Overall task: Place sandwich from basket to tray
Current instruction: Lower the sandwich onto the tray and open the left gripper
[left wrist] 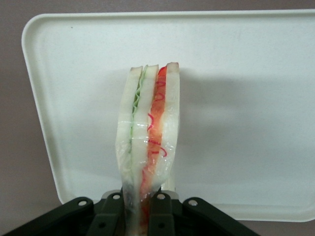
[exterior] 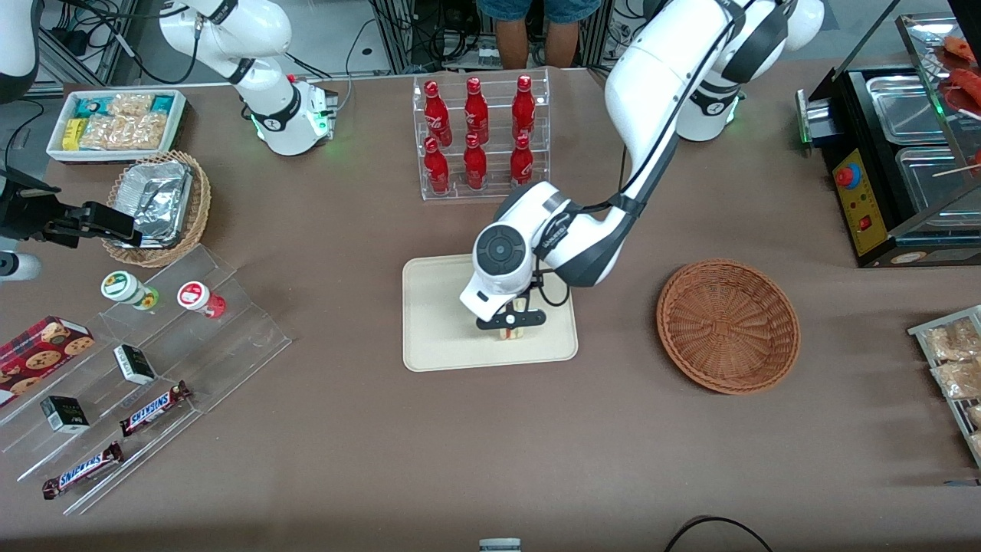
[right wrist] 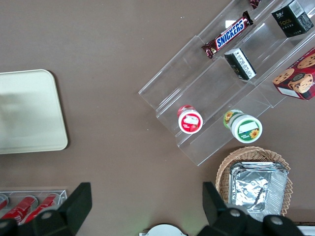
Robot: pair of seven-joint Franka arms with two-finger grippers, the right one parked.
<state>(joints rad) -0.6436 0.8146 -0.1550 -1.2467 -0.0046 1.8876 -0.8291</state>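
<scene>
My left gripper [exterior: 511,322] hangs over the cream-beige tray [exterior: 437,337], shut on the sandwich [exterior: 512,331]. In the left wrist view the sandwich [left wrist: 150,132] stands on edge between the black fingers [left wrist: 162,214], with green filling along one bread layer and red along another, and clear wrap around it. Its tip points at the tray [left wrist: 246,98] underneath; whether it touches the tray I cannot tell. The round reddish-brown basket [exterior: 728,324] sits empty on the table beside the tray, toward the working arm's end.
A clear rack of red bottles [exterior: 479,134] stands farther from the front camera than the tray. Toward the parked arm's end lie acrylic steps with cups and candy bars [exterior: 153,406] and a tan wicker basket with a foil container [exterior: 159,201]. A food warmer [exterior: 897,146] stands at the working arm's end.
</scene>
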